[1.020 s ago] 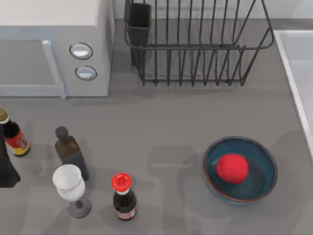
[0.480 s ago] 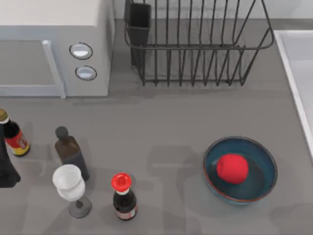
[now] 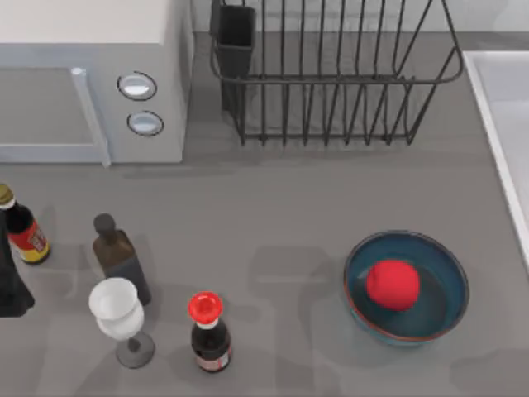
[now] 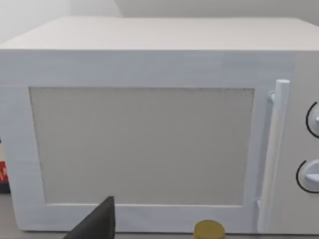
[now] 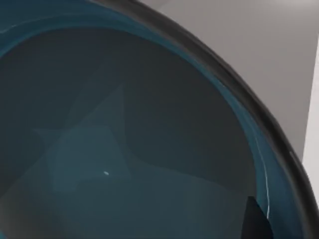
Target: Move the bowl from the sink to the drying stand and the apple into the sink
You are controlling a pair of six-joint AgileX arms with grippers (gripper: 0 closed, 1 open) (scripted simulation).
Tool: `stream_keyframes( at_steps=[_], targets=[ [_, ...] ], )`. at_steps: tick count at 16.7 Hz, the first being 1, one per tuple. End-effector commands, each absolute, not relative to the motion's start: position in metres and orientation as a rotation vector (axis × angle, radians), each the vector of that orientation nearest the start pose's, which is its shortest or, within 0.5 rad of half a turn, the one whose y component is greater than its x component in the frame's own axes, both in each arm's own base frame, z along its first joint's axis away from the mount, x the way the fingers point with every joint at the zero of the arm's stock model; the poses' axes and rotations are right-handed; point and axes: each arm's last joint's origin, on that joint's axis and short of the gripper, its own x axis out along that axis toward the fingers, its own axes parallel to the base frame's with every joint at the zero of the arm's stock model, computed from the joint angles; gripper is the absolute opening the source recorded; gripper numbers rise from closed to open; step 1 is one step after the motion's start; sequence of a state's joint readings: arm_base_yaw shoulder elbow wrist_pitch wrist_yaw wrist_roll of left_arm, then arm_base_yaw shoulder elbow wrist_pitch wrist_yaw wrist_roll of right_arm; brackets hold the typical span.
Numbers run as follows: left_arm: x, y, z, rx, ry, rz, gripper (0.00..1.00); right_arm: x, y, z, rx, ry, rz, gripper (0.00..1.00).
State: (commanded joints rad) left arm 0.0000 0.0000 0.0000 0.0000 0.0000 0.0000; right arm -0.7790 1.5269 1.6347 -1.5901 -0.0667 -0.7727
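A teal-blue bowl (image 3: 434, 310) with a reddish rim sits on the grey counter at the front right, and the red apple (image 3: 393, 284) lies inside it. In the right wrist view, a second teal bowl (image 5: 124, 139) with nothing in it is very close under the camera. A dark part of my right gripper (image 5: 256, 221) shows at its rim. The sink (image 3: 496, 116) shows its pale rim at the right edge. The drying stand (image 3: 331, 78), of dark wire, stands at the back with its utensil cup (image 3: 235, 37). My left arm (image 3: 10, 285) is parked at the left edge.
A white microwave (image 3: 91, 91) fills the back left, and the left wrist view faces its door (image 4: 144, 144). At the front left stand a red-labelled bottle (image 3: 25, 231), a dark bottle (image 3: 120, 256), a white wine glass (image 3: 120, 318) and a red-capped bottle (image 3: 207, 331).
Nothing on the counter has moved. Only the faint shadow at the counter's front right has shifted.
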Motion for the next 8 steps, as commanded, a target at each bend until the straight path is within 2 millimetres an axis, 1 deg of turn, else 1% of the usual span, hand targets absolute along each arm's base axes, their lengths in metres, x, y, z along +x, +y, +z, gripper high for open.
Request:
stream_keyframes(
  at_steps=[2, 4, 6, 8],
  targets=[
    [0.106, -0.001, 0.16, 0.0, 0.0, 0.0, 1.0, 0.203, -0.174, 0.354, -0.063, 1.437, -0.044, 0.0],
    [0.106, -0.001, 0.16, 0.0, 0.0, 0.0, 1.0, 0.226, -0.162, 0.357, -0.152, 1.387, -0.085, 0.0],
    [0.106, -0.001, 0.16, 0.0, 0.0, 0.0, 1.0, 0.258, -0.139, 0.36, -0.26, 1.308, -0.12, 0.0],
    [0.106, -0.001, 0.16, 0.0, 0.0, 0.0, 1.0, 0.294, -0.103, 0.362, -0.365, 1.196, -0.14, 0.0]
  ],
)
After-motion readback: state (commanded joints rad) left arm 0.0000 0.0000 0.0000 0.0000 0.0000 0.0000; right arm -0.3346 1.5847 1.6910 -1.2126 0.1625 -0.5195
